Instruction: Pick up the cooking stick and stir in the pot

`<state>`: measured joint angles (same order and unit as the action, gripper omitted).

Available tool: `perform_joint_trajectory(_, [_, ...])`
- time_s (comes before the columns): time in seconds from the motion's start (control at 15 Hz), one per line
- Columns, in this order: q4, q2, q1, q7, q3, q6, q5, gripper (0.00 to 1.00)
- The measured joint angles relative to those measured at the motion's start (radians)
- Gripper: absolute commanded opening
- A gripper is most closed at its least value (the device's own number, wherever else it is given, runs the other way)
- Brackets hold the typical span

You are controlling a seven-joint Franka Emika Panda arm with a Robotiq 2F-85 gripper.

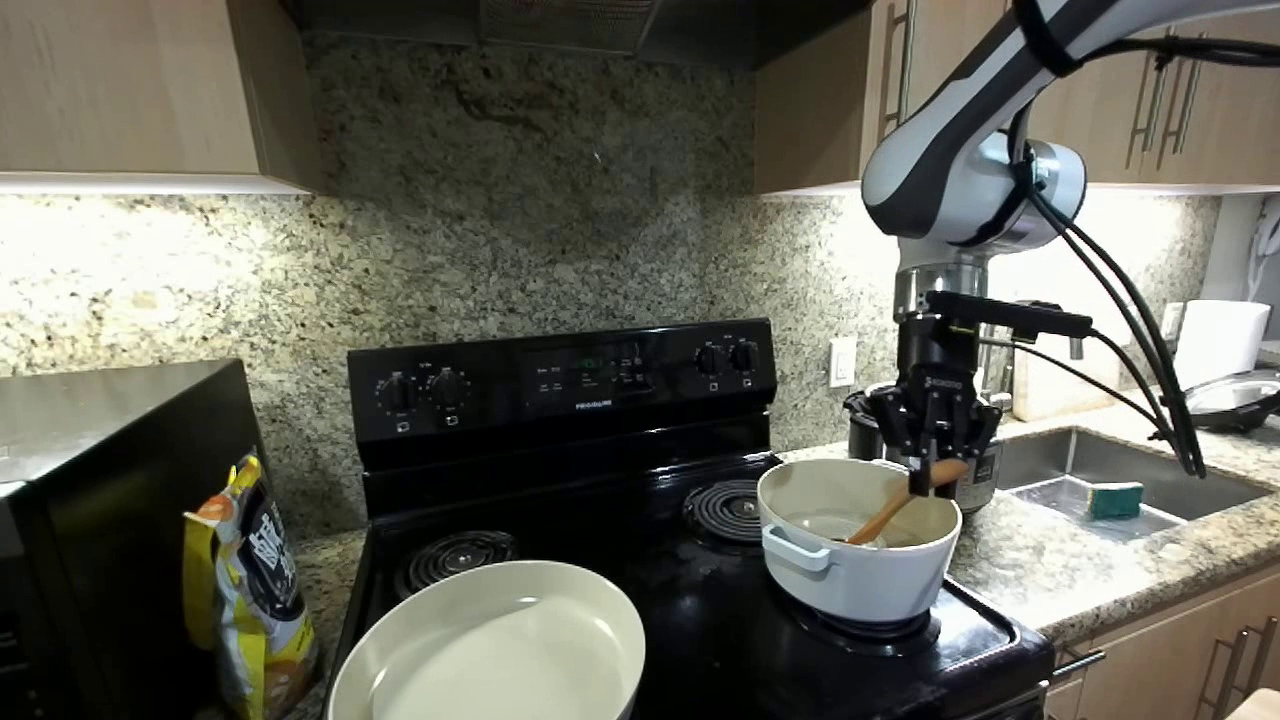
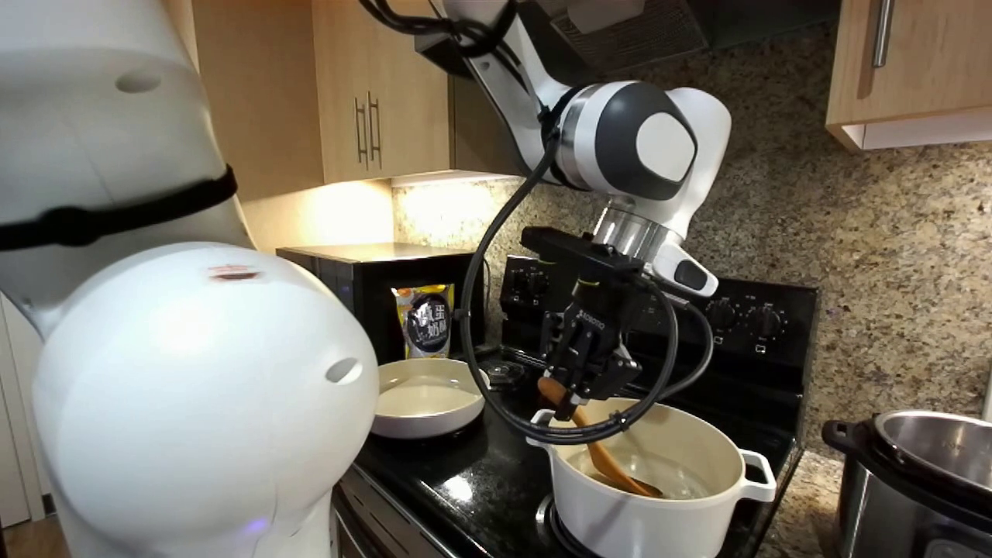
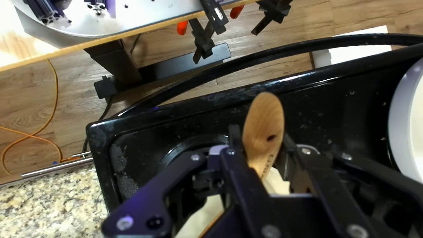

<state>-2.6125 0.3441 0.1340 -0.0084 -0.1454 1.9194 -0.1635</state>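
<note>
My gripper [image 1: 932, 484] is shut on the upper part of the wooden cooking stick [image 1: 885, 517], pointing down above the pot. The stick leans at a slant, and its lower end rests inside the white pot [image 1: 865, 580], down in what looks like clear liquid. An exterior view shows the stick [image 2: 608, 465] reaching to the bottom of the pot [image 2: 643, 519]. In the wrist view the rounded handle end of the stick [image 3: 263, 122] sticks out between the fingertips [image 3: 235, 135]. Most of the pot is hidden there behind the gripper.
The pot stands on a burner at the front corner of the black stove [image 1: 690, 600]. A wide white pan [image 1: 490, 650] sits on the same stovetop. Beside the stove are a steel cooker [image 2: 922, 465], a sink [image 1: 1090, 500] and a snack bag [image 1: 265, 600].
</note>
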Motion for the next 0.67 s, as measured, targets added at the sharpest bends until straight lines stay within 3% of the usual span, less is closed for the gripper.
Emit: perform_joint_trajectory(0.67, [0.057,-0.054,0.008,0.009,-0.030,-0.012,-0.017,0.10])
